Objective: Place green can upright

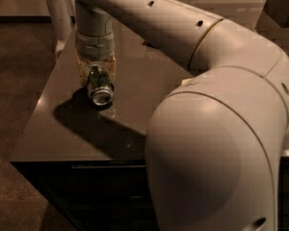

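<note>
The green can [100, 86] lies on its side on the dark table [62, 129], near the left edge, with its silver end facing the camera. My gripper [97, 71] has come straight down over it. Its pale fingers [82, 67] stand on either side of the can's body and are closing on it. Nearly all of the can shows in front of the wrist. My large arm fills the right and upper part of the view.
The table's left edge runs close to the can, and its front edge lies below it. A pale scrap [185, 81] peeks out behind my arm. A dark box [282, 6] stands at the top right. A white post [58, 13] rises at the top left.
</note>
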You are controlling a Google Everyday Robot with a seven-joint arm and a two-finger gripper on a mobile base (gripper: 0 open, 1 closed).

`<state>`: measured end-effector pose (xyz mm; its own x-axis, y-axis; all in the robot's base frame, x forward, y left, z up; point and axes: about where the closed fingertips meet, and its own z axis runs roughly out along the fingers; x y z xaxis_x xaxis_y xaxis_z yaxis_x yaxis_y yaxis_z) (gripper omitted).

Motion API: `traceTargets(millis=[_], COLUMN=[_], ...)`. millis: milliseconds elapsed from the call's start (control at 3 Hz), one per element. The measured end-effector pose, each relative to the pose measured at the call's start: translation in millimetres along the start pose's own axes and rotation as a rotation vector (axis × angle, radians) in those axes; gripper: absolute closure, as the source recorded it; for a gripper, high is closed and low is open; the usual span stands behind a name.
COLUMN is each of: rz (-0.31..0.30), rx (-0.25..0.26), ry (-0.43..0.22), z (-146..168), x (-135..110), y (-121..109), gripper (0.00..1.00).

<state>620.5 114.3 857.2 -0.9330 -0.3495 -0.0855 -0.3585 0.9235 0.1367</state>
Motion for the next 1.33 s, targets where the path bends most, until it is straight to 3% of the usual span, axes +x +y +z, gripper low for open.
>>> traceTargets(millis=[333, 667, 1000, 1333], rz=[-0.022, -0.1, -0.248, -0.373], rx=[-0.003, -0.069, -0.244, -0.37], ry=[-0.021, -0.123, -0.303, -0.444], z=[0, -22, -59, -84], x=[0, -1, -9, -17], y=[1, 4, 10, 19], gripper=[0.64, 0.88, 1.0, 1.0])
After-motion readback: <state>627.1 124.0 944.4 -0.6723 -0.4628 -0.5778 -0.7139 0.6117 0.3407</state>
